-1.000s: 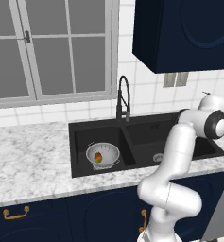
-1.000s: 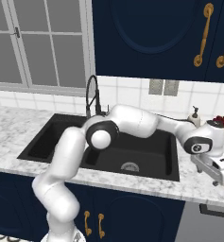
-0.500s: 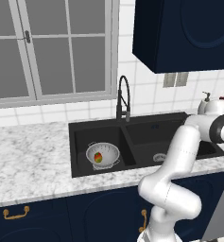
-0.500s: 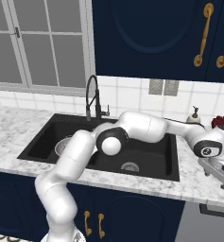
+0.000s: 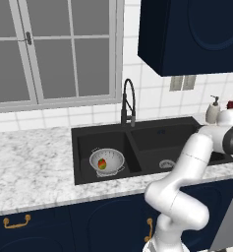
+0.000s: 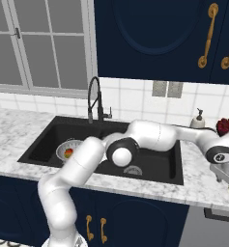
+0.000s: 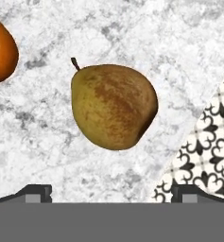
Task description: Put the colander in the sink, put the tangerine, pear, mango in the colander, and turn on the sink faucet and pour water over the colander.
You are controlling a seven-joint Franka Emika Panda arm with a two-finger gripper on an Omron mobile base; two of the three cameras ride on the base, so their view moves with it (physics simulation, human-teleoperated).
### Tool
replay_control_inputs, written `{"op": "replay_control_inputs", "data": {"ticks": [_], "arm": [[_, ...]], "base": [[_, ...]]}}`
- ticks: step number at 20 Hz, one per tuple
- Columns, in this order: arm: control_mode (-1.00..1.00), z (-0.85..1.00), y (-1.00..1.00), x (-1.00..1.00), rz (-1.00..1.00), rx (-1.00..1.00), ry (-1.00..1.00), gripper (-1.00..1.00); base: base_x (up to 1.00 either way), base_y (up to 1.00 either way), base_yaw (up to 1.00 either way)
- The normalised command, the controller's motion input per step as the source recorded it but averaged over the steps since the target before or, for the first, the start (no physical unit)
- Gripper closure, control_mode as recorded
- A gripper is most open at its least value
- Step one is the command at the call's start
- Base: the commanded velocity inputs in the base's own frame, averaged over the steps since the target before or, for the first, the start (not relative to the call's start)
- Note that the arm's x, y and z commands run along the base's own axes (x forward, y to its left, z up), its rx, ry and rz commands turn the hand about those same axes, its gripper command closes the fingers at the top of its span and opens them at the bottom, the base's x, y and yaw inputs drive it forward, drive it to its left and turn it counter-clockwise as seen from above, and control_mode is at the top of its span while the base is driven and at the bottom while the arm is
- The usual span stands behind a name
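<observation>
Jaws wide open, nothing between them; gripper (image 7: 111, 194) sits above the pear (image 7: 114, 107), which lies on the marble counter (image 7: 132, 28) with its stem up-left in the hand view. Tangerine (image 7: 1, 49) is on the counter, near the pear, not touching. Colander (image 5: 107, 161) is in the sink's (image 5: 83, 162) left basin with the mango (image 5: 102, 164) inside. Faucet (image 5: 128, 101) stands behind the divider.

Bright, even light fills the kitchen, with no glare or blur anywhere. The pear (image 7: 114, 107) casts only a faint soft shadow on the marble counter (image 7: 132, 33); edges stay crisp.
</observation>
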Motion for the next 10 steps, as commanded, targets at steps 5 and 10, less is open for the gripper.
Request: {"op": "replay_control_inputs", "data": {"ticks": [5, 10], "arm": [[-1.00, -0.08, -0.07, 0.02, 0.00, 0.00, 0.02, -1.00], [-1.00, -0.02, 0.00, 0.13, 0.00, 0.00, 0.00, -1.00]], "base": [[0.00, 0.00, 0.00], [0.00, 0.00, 0.00]]}}
